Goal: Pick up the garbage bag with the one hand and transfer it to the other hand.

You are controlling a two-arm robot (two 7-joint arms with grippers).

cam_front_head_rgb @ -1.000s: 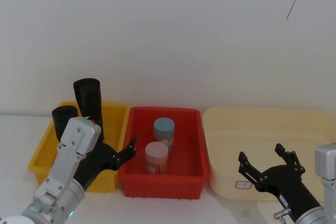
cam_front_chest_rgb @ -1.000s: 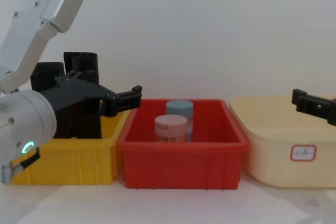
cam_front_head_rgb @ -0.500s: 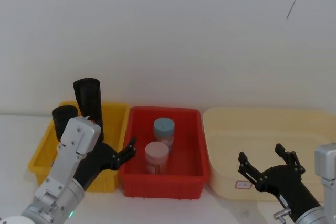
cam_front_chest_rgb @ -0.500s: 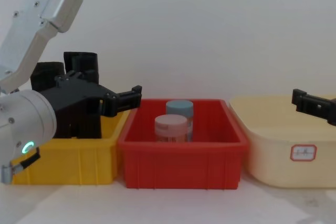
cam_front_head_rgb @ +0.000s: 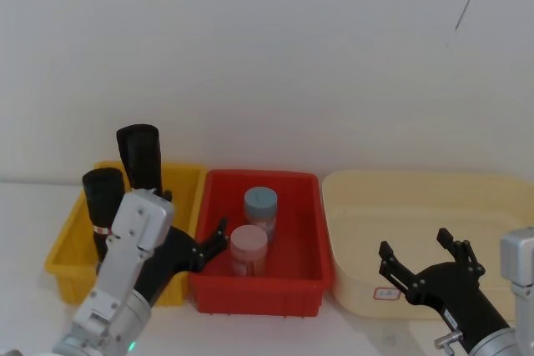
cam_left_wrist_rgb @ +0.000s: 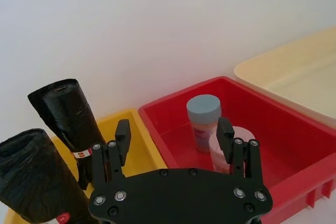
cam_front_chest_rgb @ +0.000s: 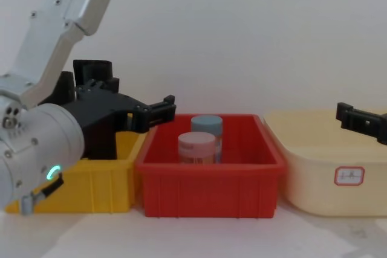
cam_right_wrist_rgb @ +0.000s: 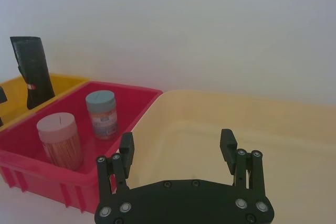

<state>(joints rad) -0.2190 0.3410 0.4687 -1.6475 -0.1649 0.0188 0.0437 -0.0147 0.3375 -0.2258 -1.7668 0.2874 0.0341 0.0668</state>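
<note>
I am looking at a plain white wall behind a white table with three bins in a row. Farthest left, the yellow bin is holding the garbage bag, which is standing on end at the back, slightly tilted and rising well above the rim. A second black roll is standing just in front of it.

The left gripper is hovering with its fingers spread apart and nothing between them. It is near the bag but not touching it, about where the yellow bin meets the red bin. That bin is carrying a blue-lidded jar and a pink-lidded jar. On the right, the right gripper is waiting before the cream bin, fingers likewise apart.

I am judging the bag light, firm as a roll yet yielding under squeeze, with slick film. I am planning to grip it across its upper part, above the label band, leaving one end free for the handover.
</note>
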